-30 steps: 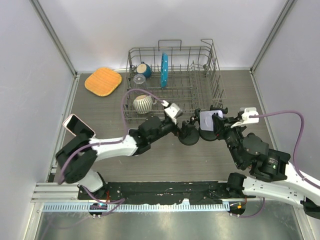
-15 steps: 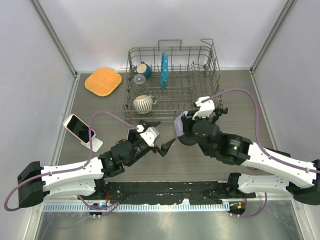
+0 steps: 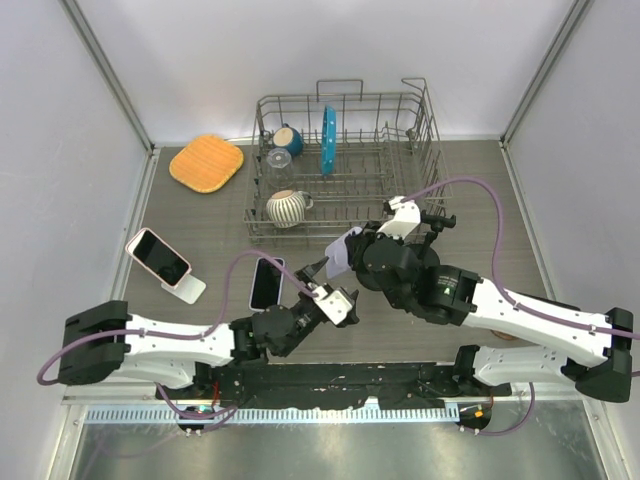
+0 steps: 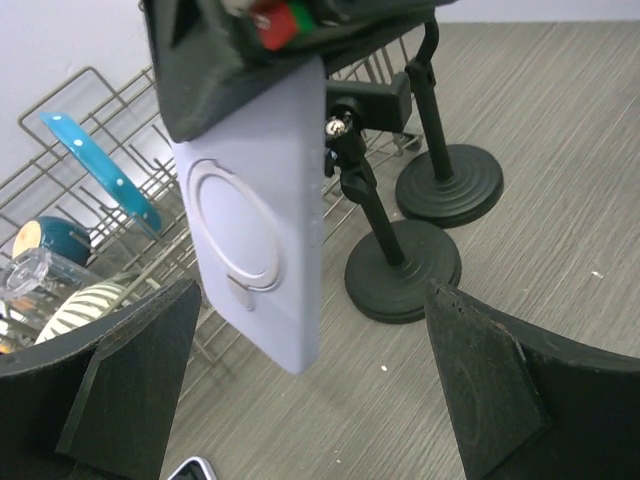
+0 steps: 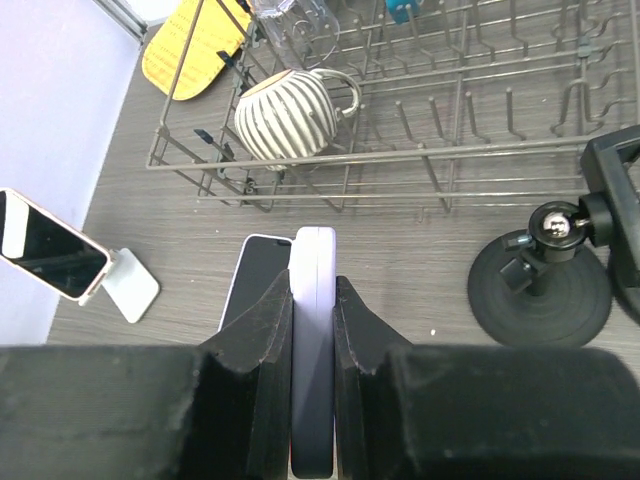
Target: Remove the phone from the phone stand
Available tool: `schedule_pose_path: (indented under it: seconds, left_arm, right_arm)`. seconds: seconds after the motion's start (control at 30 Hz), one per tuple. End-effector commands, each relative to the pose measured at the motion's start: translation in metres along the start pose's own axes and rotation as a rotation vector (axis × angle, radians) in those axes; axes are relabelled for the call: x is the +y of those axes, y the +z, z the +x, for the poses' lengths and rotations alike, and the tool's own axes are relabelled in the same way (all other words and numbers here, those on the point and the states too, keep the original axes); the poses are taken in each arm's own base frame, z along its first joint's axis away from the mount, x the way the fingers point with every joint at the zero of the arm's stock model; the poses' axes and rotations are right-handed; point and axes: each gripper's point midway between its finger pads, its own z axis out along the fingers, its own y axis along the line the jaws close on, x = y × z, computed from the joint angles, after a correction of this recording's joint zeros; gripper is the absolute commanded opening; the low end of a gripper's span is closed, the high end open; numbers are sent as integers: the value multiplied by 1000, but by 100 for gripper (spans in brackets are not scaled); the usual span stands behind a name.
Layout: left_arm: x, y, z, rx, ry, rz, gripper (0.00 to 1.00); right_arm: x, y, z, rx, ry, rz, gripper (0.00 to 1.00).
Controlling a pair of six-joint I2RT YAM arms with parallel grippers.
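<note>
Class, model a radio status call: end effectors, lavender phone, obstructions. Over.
Left end effector open, empty. Right end effector shut on lavender phone, clear of black stand. Dark phone flat on table beneath it.

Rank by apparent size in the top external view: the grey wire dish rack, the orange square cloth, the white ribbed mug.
Largest: grey wire dish rack.
Middle: orange square cloth.
Smallest: white ribbed mug.
The differences are clear.
</note>
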Motion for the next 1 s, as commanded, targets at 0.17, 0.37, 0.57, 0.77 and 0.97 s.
schedule_pose_path:
  seconds: [0.17,0.37,0.57,0.77,0.97]
  left_arm:
    - [21,5,-15,-29,-4,-278,89]
    - [26,4,-18,-43,-14,-334,71]
    - [21,2,-20,-53,-34,-322,34]
    - [15,-1,-18,-52,-66,-310,0]
    - [12,-9,-9,-4,-180,-282,0]
  right_arm:
    - [20,-5,-21,-75,280,-78,1]
    - [19,-4,-16,-73,320,-84,1]
    - [20,-2,-12,-72,356,-99,1]
    - [25,-3,-13,-75,366,-128,13]
    - [21,-6,-18,-105,332,-143,56]
